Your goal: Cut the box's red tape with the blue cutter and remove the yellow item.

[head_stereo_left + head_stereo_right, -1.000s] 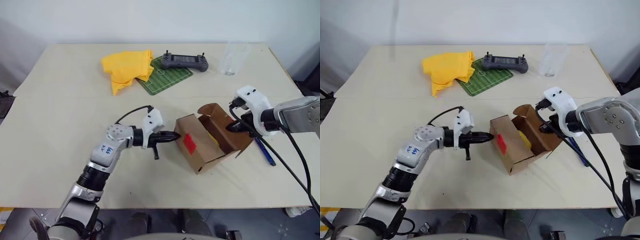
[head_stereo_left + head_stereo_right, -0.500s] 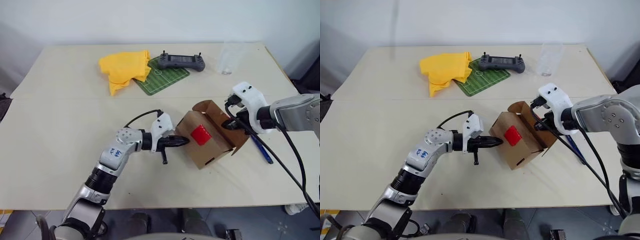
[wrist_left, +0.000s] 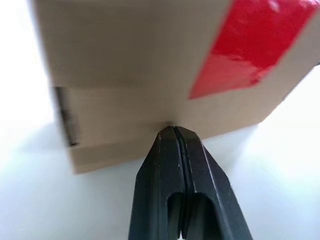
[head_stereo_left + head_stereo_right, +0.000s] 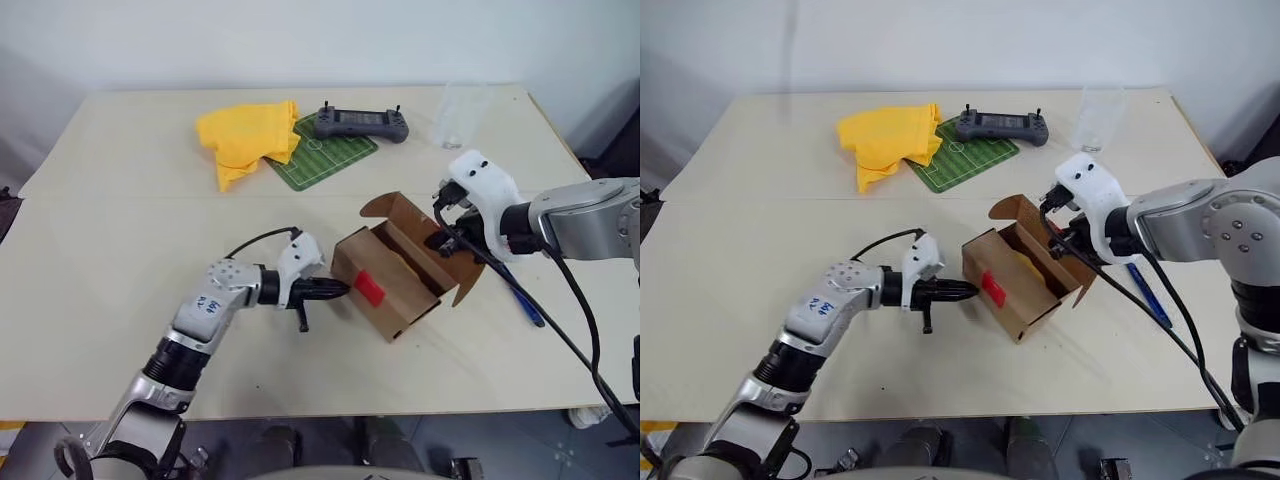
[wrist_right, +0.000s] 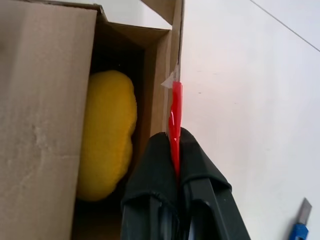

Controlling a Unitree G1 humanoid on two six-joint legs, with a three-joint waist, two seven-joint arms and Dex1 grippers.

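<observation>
The brown box point(image 4: 398, 300) lies open on the table, with its red tape point(image 4: 371, 289) patch on the near side. Inside it rests the yellow item point(image 5: 107, 135), a rounded lump. My left gripper point(image 4: 342, 289) is shut, and its tips touch the box wall point(image 3: 125, 60) just below the red tape point(image 3: 250, 45). My right gripper point(image 5: 174, 137) is shut on the box's right flap, whose edge carries a strip of red tape. The blue cutter point(image 4: 525, 302) lies on the table to the right of the box, apart from both grippers.
At the back of the table lie a yellow cloth point(image 4: 250, 135), a green mat point(image 4: 330, 158), a grey controller point(image 4: 362, 122) and a clear cup point(image 4: 455, 120). The table's right edge point(image 4: 575, 150) runs close to my right arm.
Half a second ago the box was tipped with its red patch facing up. It has rolled back, opening upward, and shifted left. Both grippers moved left with it.
</observation>
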